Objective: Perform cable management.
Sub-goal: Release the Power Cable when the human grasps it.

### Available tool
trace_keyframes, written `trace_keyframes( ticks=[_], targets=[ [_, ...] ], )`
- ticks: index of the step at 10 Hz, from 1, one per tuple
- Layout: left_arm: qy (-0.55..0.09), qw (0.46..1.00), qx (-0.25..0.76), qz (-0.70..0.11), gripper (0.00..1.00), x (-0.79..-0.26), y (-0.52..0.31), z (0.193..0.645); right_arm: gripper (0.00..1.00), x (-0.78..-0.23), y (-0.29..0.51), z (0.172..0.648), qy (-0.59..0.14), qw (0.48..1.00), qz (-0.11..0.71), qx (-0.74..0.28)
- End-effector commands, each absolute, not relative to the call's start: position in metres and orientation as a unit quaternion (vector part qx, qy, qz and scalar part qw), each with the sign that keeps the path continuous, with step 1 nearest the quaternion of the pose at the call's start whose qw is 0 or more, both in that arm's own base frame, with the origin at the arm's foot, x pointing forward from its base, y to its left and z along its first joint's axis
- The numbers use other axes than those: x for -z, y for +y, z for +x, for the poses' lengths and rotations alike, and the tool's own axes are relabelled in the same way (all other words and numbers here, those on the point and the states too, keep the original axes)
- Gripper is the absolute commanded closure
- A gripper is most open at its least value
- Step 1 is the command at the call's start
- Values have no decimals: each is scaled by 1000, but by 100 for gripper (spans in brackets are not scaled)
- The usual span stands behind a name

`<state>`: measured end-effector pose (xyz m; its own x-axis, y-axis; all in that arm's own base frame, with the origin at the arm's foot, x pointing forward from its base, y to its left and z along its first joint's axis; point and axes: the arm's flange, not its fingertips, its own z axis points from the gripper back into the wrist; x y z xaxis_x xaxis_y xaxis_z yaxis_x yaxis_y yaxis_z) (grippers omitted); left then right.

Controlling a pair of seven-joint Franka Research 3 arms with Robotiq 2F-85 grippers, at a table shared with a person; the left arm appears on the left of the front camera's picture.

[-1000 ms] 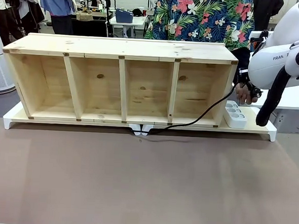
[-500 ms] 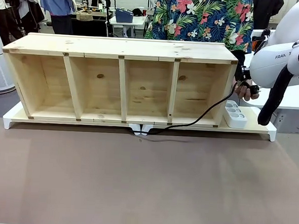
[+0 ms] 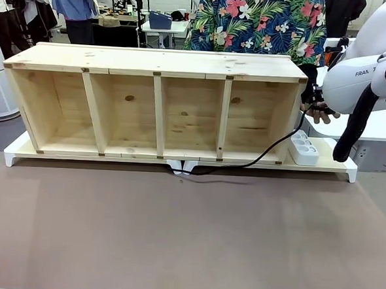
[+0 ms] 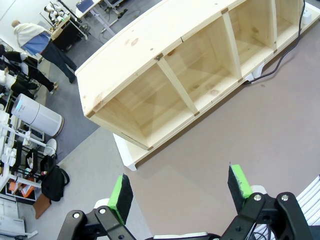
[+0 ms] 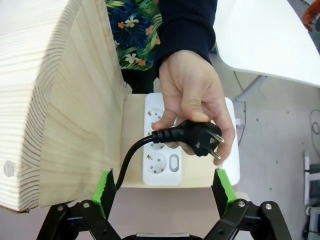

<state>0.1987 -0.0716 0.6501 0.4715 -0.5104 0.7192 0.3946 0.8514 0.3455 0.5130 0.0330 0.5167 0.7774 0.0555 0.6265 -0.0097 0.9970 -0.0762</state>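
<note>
The cable's plug point(image 5: 200, 140) was held by the person's hand point(image 5: 192, 102) just beyond the right gripper point(image 5: 162, 190), whose fingers were spread apart and empty, prongs pointing sideways; the left gripper point(image 4: 180, 192) hung far off, likewise spread.

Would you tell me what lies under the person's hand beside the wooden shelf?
Under the hand, which holds the cable's black plug, lies the white power strip. Two sockets and a switch show; the hand and plug cover the rest.

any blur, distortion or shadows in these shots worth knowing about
Front view: sharp, soft even light, a faint shadow beneath the thin black power cable on the brown mat. Left wrist view: wide-angle bending curves the pale wooden shelf unit. Right wrist view: the person's hand and black plug are crisp; the shelf's side looms large and stretched.
</note>
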Motion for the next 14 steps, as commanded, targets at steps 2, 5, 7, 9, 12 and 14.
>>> trace_keyframes(
  ticks=[2, 5, 7, 9, 12, 14],
  targets=[
    [-441, 855, 264, 67, 0, -650, -72, 199, 0, -516, 34, 513, -331, 943, -32, -16],
    [-441, 855, 264, 67, 0, -650, -72, 199, 0, -516, 34, 513, -331, 943, -32, -16],
    [-441, 855, 264, 67, 0, -650, -72, 199, 0, -516, 34, 513, -331, 943, -32, -16],
    [-441, 855, 264, 67, 0, -650, -72, 199, 0, -516, 34, 513, -331, 943, -32, -16],
    [-441, 855, 264, 67, 0, -650, -72, 199, 0, -516, 34, 513, -331, 943, -32, -16],
    [-441, 855, 264, 67, 0, -650, -72, 199, 0, -516, 34, 513, -331, 943, -32, -16]
  ],
)
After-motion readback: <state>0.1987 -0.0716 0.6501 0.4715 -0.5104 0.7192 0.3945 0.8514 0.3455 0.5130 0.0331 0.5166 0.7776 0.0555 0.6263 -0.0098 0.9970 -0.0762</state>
